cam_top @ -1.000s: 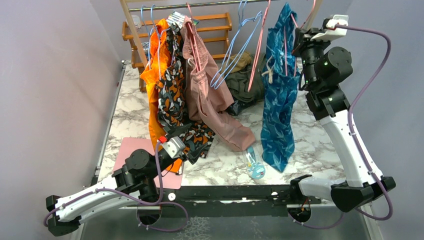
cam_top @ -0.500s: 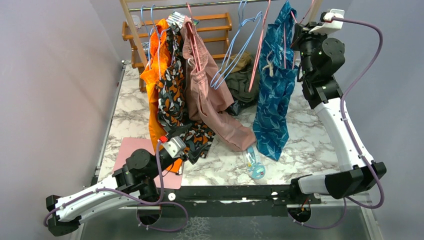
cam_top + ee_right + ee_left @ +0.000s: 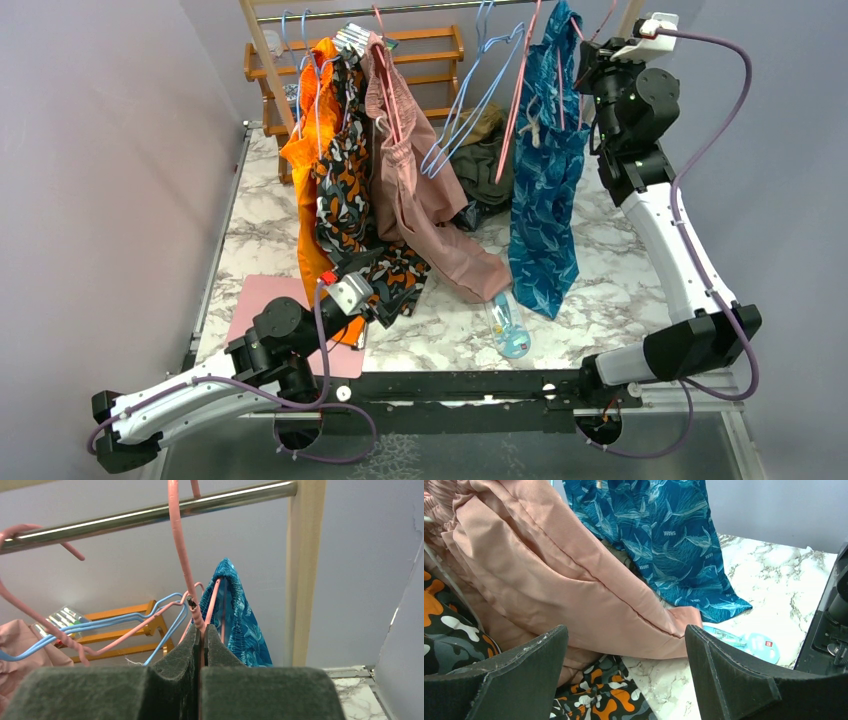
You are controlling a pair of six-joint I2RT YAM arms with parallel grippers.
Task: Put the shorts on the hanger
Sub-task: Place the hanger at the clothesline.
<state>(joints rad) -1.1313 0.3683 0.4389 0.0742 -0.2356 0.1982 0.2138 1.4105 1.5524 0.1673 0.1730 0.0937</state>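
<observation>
Step in hand: the teal-blue fabric shorts [image 3: 545,190] with a lighter leaf print already hang on the thin pink wire hanger [image 3: 181,555]. This looks like the closing stage, carrying the loaded hanger to the steel rail [image 3: 150,515].
Right claw: the right claw [image 3: 201,632] is pinched shut on the hanger's neck, just under the rail.
Left claw: the left claw [image 3: 625,632] gapes wide and holds nothing, low by the dusty-pink shorts [image 3: 549,570].
Where the shorts are: at the far right of the rack, beside the raised right arm.
Long axis: vertical, waist up at the hanger and legs pointing down to the marble counter [image 3: 620,270]. Whether the hem touches it is unclear.
Next move: the hook's tip runs out of view, so its seating cannot be told. It probably needs lowering onto the rail before the claw lets go.
</observation>
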